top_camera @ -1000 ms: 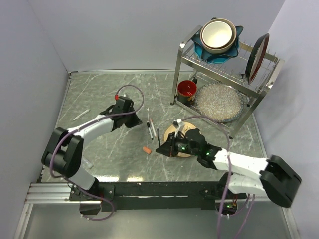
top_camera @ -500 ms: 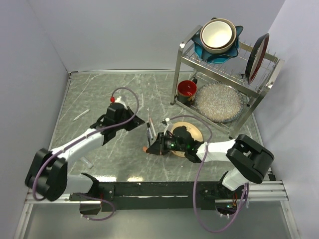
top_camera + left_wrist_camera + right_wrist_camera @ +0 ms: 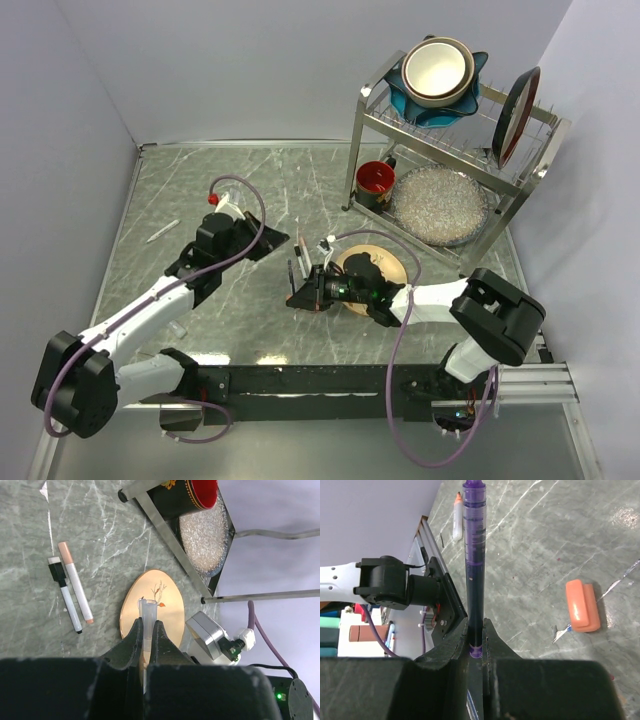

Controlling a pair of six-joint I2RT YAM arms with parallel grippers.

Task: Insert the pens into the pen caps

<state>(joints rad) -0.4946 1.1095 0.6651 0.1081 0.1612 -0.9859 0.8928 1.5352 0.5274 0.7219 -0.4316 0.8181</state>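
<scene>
Five pens: a black-capped pen (image 3: 67, 605) and a pink-ended pen (image 3: 77, 587) side by side mid-frame, a white pen (image 3: 161, 231) far left, an orange-tipped white pen near left, a purple pen (image 3: 474, 560) in the right pincer (image 3: 477, 640). One orange cap (image 3: 583, 605), one clear tube (image 3: 147, 620), one red cup (image 3: 376, 179), two stacked bowls (image 3: 437, 68).

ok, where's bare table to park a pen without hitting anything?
Barest: the far strip of table between the back wall and the left gripper, left of the rack. Also the near patch between the two arms. Crowded: the centre, where two loose pens, the coaster and the right gripper with its purple pen bunch up.
</scene>
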